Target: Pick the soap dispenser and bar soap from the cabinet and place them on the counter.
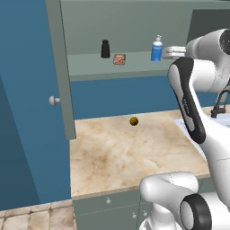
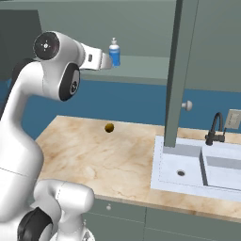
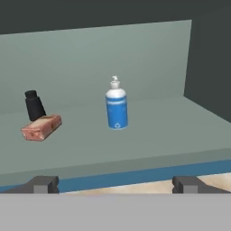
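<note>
Presently: gripper [image 3: 115, 184] stood fully open, empty, short of the cabinet [image 3: 149, 58] shelf's front edge; soap dispenser [image 3: 117, 105] upright straight ahead; bar soap [image 3: 41, 127] nearer the shelf's left.

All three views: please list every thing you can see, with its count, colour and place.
soap dispenser: one, blue with white pump, upright on the cabinet shelf
bar soap: one, pinkish-red, on the shelf, in front of the black bottle
black bottle: one, black, upright on the shelf
cabinet: one, grey-green, doors open
ball: one, dark yellow, on the counter
counter: one, beige marble
sink: one, pale, set in the counter
faucet: one, black, behind the sink
gripper: one, open, facing the soap dispenser
</note>
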Available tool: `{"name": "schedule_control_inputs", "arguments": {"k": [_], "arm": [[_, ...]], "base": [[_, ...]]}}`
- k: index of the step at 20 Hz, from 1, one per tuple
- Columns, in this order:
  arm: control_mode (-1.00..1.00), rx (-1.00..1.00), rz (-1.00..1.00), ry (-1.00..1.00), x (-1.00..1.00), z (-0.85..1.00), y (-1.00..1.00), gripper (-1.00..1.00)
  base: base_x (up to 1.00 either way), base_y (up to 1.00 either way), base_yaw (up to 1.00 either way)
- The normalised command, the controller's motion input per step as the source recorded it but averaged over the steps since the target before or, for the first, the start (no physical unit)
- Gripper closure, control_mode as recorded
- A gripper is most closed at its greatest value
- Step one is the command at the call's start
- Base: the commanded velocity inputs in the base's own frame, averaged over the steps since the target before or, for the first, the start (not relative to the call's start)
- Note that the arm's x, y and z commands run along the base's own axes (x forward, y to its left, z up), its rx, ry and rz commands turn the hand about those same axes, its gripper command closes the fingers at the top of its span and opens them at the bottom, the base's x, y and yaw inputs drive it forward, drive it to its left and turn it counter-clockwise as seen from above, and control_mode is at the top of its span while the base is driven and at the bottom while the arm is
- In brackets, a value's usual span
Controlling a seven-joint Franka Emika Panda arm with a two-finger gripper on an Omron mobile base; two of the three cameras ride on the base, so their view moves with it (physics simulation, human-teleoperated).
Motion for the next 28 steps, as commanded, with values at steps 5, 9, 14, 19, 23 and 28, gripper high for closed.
{"name": "schedule_control_inputs", "arguments": {"k": [5,9,14,19,23,28], "arm": [[-1.00,0.00,0.00,-0.15,0.00,-0.05,-0.05,-1.00],[-1.00,0.00,0.00,-0.14,0.06,-0.01,0.00,-1.00],[-1.00,0.00,0.00,-0.04,0.18,0.00,0.00,-1.00],[-1.00,0.00,0.00,-0.02,0.05,0.00,-0.04,-1.00],[-1.00,0.00,0.00,-0.07,-0.05,0.00,-0.02,-1.00],[-1.00,0.00,0.00,-0.14,-0.03,0.00,0.00,-1.00]], "base": [[0.00,0.00,0.00],[0.00,0.00,0.00],[0.00,0.00,0.00],[0.00,0.00,0.00],[0.00,0.00,0.00],[0.00,0.00,0.00]]}}
